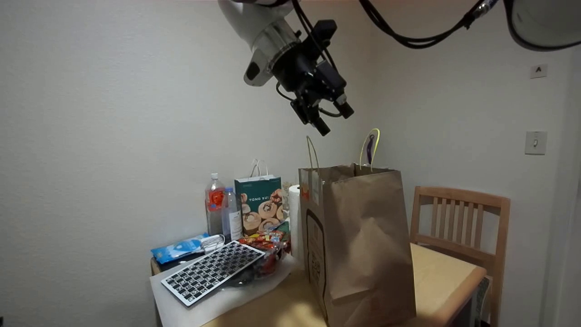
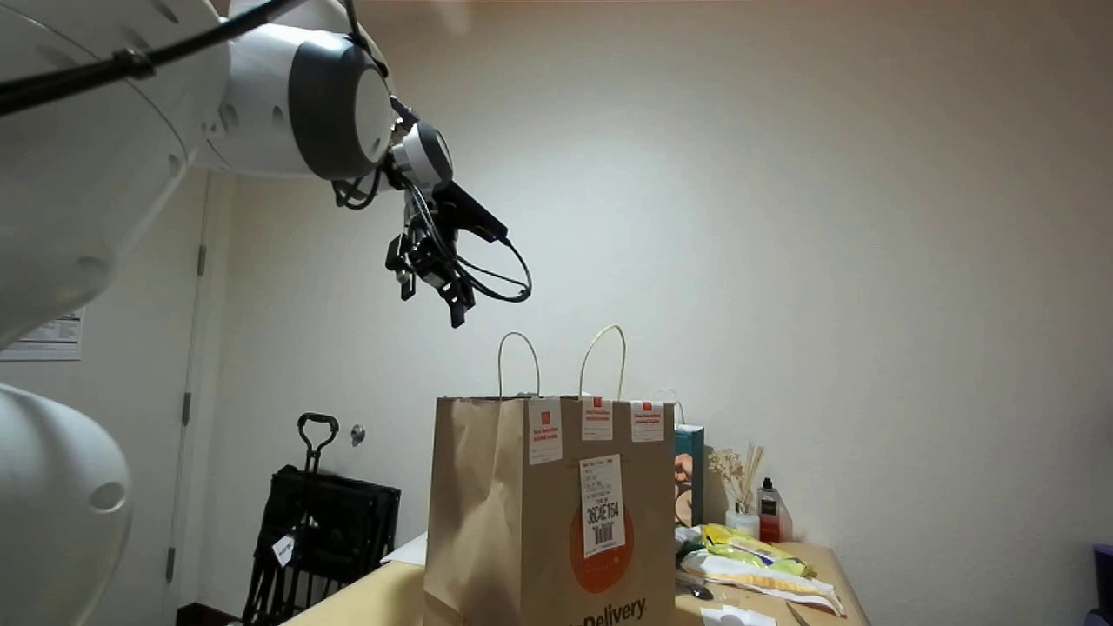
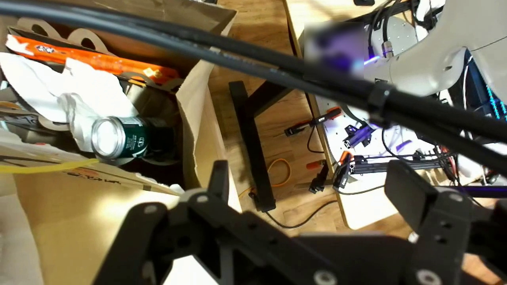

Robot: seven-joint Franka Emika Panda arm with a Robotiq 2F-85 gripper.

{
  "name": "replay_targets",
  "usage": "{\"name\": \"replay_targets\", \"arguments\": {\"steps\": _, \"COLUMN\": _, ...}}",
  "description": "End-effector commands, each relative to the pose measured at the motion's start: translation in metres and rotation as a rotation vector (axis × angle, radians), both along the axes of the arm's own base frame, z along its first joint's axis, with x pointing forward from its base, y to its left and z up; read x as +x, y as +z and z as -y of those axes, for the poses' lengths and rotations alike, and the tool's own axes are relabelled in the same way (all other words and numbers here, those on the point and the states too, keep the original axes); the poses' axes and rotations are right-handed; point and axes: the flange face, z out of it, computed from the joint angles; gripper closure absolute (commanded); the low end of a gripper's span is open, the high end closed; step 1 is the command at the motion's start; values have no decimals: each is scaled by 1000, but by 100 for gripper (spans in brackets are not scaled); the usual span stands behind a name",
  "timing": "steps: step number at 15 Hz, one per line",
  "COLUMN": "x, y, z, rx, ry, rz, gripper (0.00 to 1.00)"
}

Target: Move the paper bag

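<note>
Find the paper bag (image 1: 363,245) nearest, standing upright on the table (image 1: 445,268) in both exterior views. Looking into it from the wrist view, see a green can (image 3: 134,136) beside crumpled white paper (image 3: 93,87). Higher up, apart from the bag, note the gripper (image 1: 335,120), spread wide and clasping nothing. Past the bag, leftward in an exterior view, make out a keyboard-like panel (image 1: 215,270), then a red-labelled bottle (image 1: 215,202) and a blue-capped bottle (image 1: 232,215) beside a green bag (image 1: 259,204) near the wall (image 1: 113,113). Behind the table, rightward, see a chair (image 1: 460,197).
</note>
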Motion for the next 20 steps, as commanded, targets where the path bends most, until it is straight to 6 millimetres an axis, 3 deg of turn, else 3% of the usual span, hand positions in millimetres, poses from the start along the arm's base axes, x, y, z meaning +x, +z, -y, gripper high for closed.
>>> {"name": "replay_targets", "arguments": {"steps": 1, "x": -4, "y": -3, "z": -1, "rx": 20, "ry": -69, "rz": -52, "gripper": 0}}
{"name": "replay_targets", "arguments": {"steps": 4, "x": -23, "y": -14, "z": -12, "rx": 36, "ry": -155, "rz": -211, "gripper": 0}}
{"name": "replay_targets", "arguments": {"steps": 7, "x": -28, "y": -30, "z": -20, "rx": 71, "ry": -175, "rz": -325, "gripper": 0}}
{"name": "replay_targets", "arguments": {"steps": 12, "x": -25, "y": -42, "z": -24, "rx": 55, "ry": -203, "rz": -310, "gripper": 0}}
{"name": "replay_targets", "arguments": {"steps": 17, "x": -40, "y": -5, "z": 18, "rx": 64, "ry": -321, "rz": -296, "gripper": 0}}
{"name": "replay_targets", "arguments": {"steps": 20, "x": -63, "y": 23, "z": 45, "rx": 45, "ry": -443, "rz": -285, "gripper": 0}}
